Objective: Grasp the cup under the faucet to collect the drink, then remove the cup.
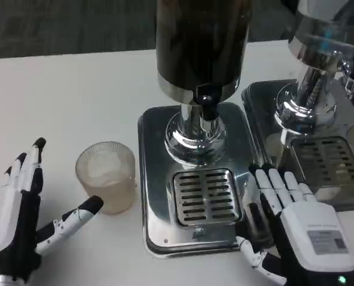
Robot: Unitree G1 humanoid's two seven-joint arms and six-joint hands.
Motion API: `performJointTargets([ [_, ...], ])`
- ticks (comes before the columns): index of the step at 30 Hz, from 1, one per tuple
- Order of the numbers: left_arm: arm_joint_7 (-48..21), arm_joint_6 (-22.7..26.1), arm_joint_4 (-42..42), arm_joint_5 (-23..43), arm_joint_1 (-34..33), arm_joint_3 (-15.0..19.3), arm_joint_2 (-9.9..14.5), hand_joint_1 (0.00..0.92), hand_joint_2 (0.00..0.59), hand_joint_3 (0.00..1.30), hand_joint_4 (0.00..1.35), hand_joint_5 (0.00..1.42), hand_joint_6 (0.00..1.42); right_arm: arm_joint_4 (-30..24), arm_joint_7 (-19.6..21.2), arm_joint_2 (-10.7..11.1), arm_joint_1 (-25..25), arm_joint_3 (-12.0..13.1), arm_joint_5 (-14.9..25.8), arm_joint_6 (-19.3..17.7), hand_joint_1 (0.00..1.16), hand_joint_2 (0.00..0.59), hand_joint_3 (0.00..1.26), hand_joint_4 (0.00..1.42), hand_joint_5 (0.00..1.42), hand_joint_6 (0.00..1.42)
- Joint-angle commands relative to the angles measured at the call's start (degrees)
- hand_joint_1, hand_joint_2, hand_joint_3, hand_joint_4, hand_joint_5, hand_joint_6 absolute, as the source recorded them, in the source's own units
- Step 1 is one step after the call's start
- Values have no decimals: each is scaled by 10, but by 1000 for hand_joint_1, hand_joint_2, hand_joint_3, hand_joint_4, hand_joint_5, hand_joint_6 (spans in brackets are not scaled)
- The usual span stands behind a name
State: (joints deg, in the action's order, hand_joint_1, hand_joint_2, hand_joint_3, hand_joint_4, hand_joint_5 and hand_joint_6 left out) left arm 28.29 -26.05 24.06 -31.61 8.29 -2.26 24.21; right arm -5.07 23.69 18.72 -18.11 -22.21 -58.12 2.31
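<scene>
White bench with two steel dispensers. The cup point(105, 176) stands left of the drip tray point(153, 179), not yet under the faucet point(208, 108). Left hand point(22, 217), fingers spread and empty, flanks the cup for grasping; right hand point(296, 229), fingers apart, rests on the tray's edge, probably steadying it.

From my seat this looks like a drinks counter set up in an office or test room. I see a white table point(75, 95) carrying two drink dispensers point(201, 47), each on a shiny steel base with a slotted drip tray point(205, 195) under the tap point(208, 110). Behind the table runs dark, office-style carpet point(64, 27).
</scene>
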Motion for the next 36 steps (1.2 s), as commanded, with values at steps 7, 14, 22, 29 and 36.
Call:
performJointTargets([
  [7,-6,-51,143,-3,-82,-30,16,0,0,0,0,0,0,4,-12,3,10,-1,7,-5,342,458,35,0,0,87],
  [14,8,-92,230,1,-137,-49,4,0,0,0,0,0,0,7,-6,1,13,0,14,-7,349,458,35,0,0,104],
  [22,-8,-112,298,3,-184,-77,-2,0,0,0,0,0,0,12,-1,-4,17,0,18,-7,308,447,35,0,0,109],
  [29,1,-109,328,-7,-222,-98,0,80,0,0,0,0,0,11,5,-10,12,-1,16,-2,205,426,35,0,0,113],
  [36,10,-118,352,-1,-245,-108,-7,121,2,0,0,0,0,8,6,-14,7,0,14,2,212,429,38,0,0,113],
])
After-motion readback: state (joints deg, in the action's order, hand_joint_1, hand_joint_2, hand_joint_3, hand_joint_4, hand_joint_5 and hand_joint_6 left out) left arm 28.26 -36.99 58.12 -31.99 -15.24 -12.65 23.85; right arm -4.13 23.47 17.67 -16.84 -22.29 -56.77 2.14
